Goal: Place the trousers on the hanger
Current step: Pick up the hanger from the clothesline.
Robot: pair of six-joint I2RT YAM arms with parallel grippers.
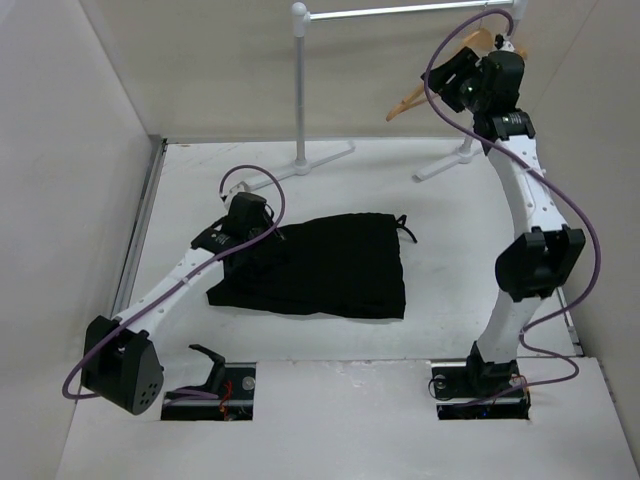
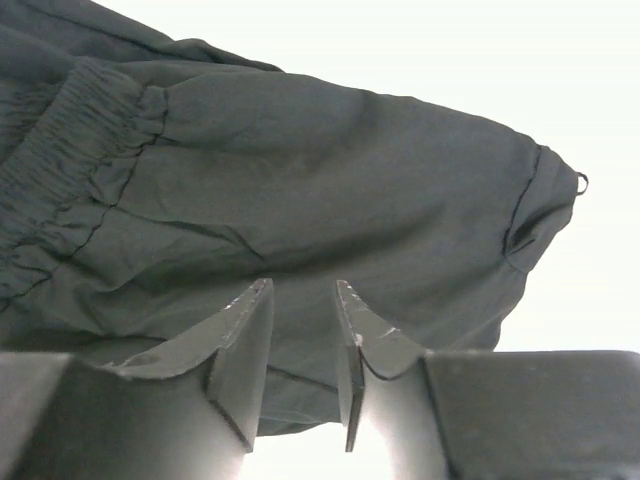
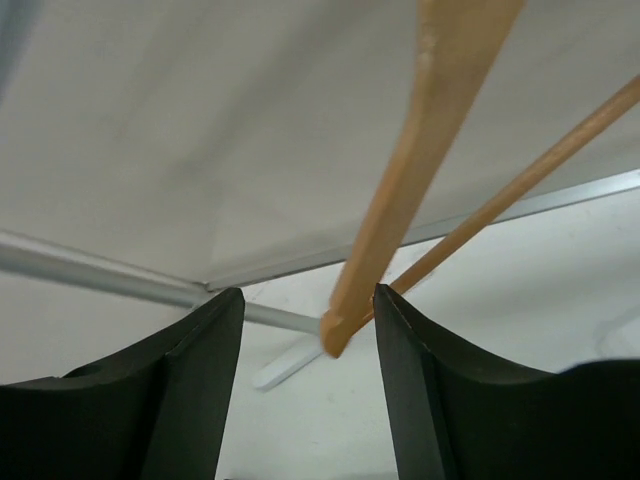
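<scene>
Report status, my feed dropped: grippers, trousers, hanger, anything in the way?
Left gripper open, narrow gap, at trousers, nothing held. Right gripper open astride hanger end, up by rail. Nothing blocking in view.

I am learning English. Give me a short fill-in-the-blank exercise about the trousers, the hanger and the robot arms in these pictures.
1. The black trousers lie folded on the ____.
2. The wooden hanger hangs from the metal ____.
3. The claw raised up at the hanger belongs to the ____ arm.

Missing words: table; rail; right.
</scene>
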